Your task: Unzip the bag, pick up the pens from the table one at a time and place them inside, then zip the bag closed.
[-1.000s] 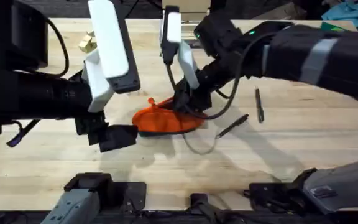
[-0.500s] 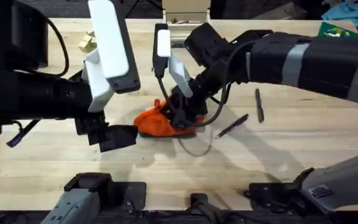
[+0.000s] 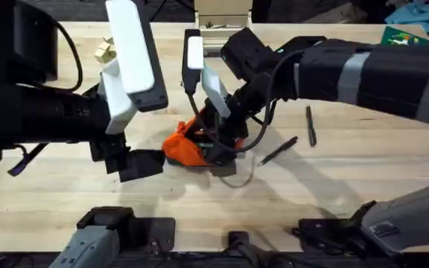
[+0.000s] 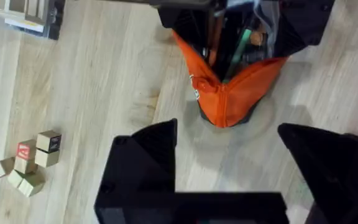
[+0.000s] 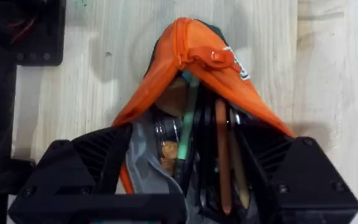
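**Right claw in the mouth of the orange bag, left claw released beside it**

On the overhead view I see the bag (image 3: 187, 147) just left of the frame's centre on the worktop (image 3: 199, 205), bunched up and tilted, its orange fabric lifted at the right end. My right claw (image 3: 216, 140) sits at that end, reaching in from the upper right of the frame. On the right wrist view the bag (image 5: 194, 53) is unzipped and gaping, the two orange edges running from a closed tip with the small pull tab (image 5: 217, 56) toward my fingers (image 5: 73, 171), which stand apart on either side of the opening. Several stick-shaped things, one orange-brown and one green, lie inside the mouth between them. I cannot tell whether the fingers press on the fabric or merely bracket it.

My left claw (image 3: 136, 164) hangs just left of the bag on the overhead view, not touching it. On the left wrist view its fingers (image 4: 143, 155) are spread wide, released, with the bag's closed end (image 4: 229, 99) between and beyond them.

Two pens lie on the worktop right of the bag: one (image 3: 278, 151) slanted close by, another (image 3: 310, 125) farther right, nearly upright in the frame. Small wooden blocks (image 3: 104, 50) sit at the upper left.
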